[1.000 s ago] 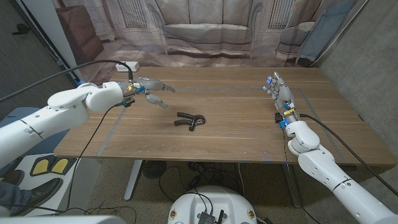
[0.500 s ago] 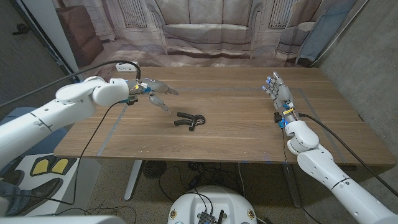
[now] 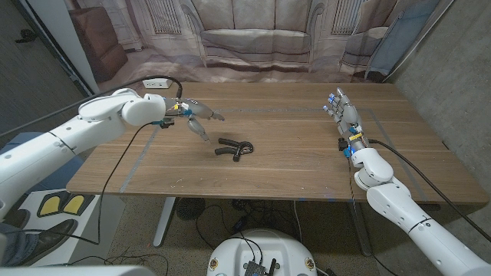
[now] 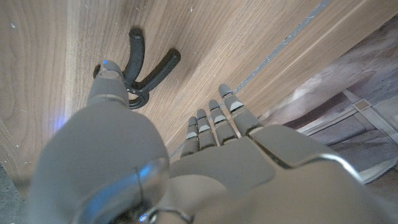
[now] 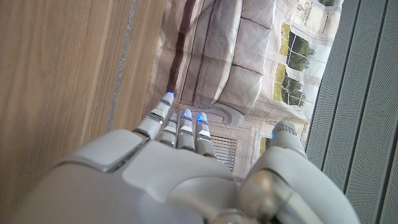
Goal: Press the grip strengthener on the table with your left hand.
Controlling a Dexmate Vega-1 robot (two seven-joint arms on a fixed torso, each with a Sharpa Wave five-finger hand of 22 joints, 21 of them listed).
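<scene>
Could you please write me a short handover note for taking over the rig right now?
Left hand: open, fingers spread, above the table just left of the grip strengthener, not touching it.
Right hand: open, holding nothing, fingers level near the table's right side.
Grip strengthener: lies mid-table, handles apart.
Done: nothing pressed yet.
Left: bring the left hand onto the strengthener and press it.
</scene>
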